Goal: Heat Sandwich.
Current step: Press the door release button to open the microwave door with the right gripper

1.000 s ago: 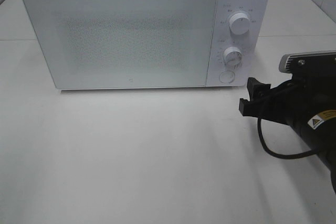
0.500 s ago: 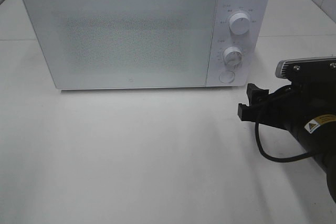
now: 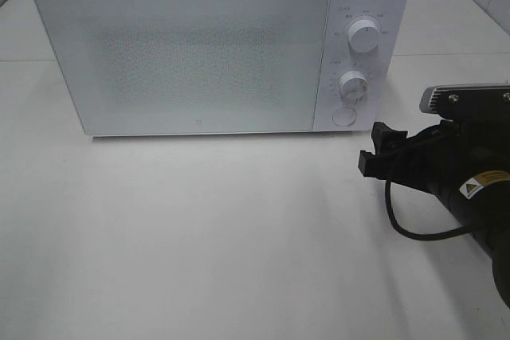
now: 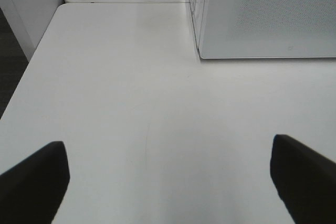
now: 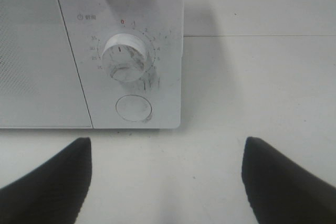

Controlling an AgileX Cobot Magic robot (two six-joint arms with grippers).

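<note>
At the control-panel end of the oven, your right end effector (image 3: 376,147) stands spread wide and grasps nothing; its black fingers (image 5: 48,182) point at the small round white push button (image 5: 134,108), with the white ribbed timer dial (image 5: 125,56) just above it. If you press from here with the jaws this wide, neither finger is lined up on the button; one may slip past the panel's edge while the other rubs the dial and turns it. A hard push could also slide the boxy white microwave oven (image 3: 191,53) back across the smooth white bench (image 3: 199,236), since nothing braces it. Watch the loose black cable (image 3: 414,232) looping under that arm; it could drag on the bench. Your left end effector (image 4: 168,182) is likewise released and empty, low over the bench with the oven's front ahead of it; if the door swings out towards that side, it may strike that arm. As for the sandwich, no view shows it; the frosted door is shut and hides the inside, so you cannot tell whether it is loaded; starting the timer risks running the oven empty.
</note>
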